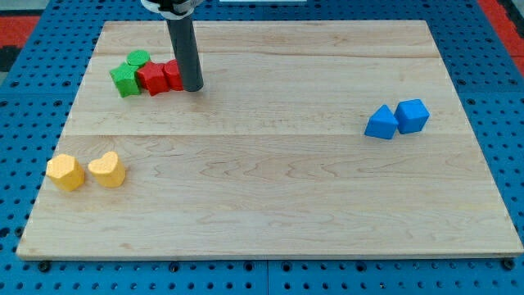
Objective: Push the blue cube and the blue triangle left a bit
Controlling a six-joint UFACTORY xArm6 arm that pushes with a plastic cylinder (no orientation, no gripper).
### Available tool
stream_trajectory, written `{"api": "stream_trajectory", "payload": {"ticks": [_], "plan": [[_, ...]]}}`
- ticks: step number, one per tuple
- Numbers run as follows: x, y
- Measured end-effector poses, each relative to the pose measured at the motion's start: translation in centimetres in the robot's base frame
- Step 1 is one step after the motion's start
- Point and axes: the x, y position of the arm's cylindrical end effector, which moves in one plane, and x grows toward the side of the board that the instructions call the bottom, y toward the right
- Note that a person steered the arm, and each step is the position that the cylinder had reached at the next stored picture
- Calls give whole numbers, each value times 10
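Observation:
The blue cube sits at the view's right, touching the blue triangle on its left side. My tip is at the view's upper left, far from both blue blocks. It stands right beside the red blocks, on their right.
Two green blocks lie just left of the red ones. A yellow hexagon-like block and a yellow heart-shaped block lie near the board's left edge. The wooden board rests on a blue pegboard surface.

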Motion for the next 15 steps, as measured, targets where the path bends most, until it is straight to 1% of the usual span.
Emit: {"api": "stream_trajectory", "payload": {"ticks": [3,4,5,6,11,12,13,14,15], "plan": [[1,70],[35,104],[43,132],[43,140],[42,141],[34,147],[25,190],[18,255],[23,328]]}}
